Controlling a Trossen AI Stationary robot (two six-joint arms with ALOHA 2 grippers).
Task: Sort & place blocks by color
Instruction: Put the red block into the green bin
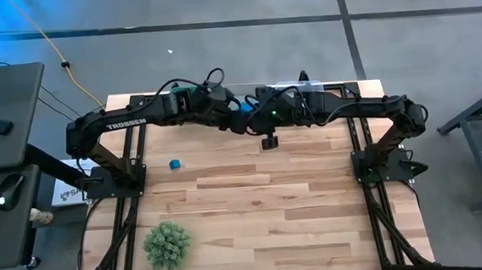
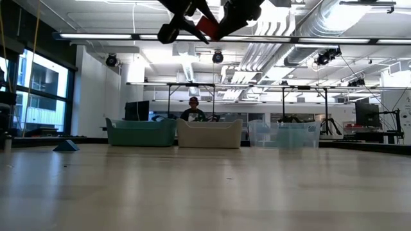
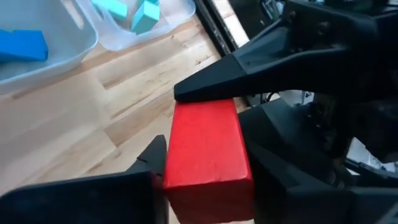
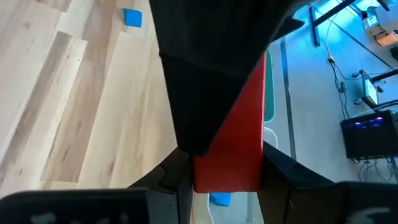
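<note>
Above the table's (image 1: 254,202) far edge, both grippers meet on one red block (image 3: 208,152): the right gripper (image 4: 227,180) pinches it, the left gripper (image 3: 205,134) closes around it. If either lets go early, I judge it drops short of the bins (image 2: 209,133).

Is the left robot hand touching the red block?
Touching. The left wrist view shows the left end effector with its fingers pressed against the red block.

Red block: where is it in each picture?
High view: it does not show.
Low view: the red block is at the top middle, high above the table.
Left wrist view: bottom middle, very close.
Right wrist view: centre, running down to the bottom.
Shared landmark: the loose blue block, also seen at the right wrist view's top left.
</note>
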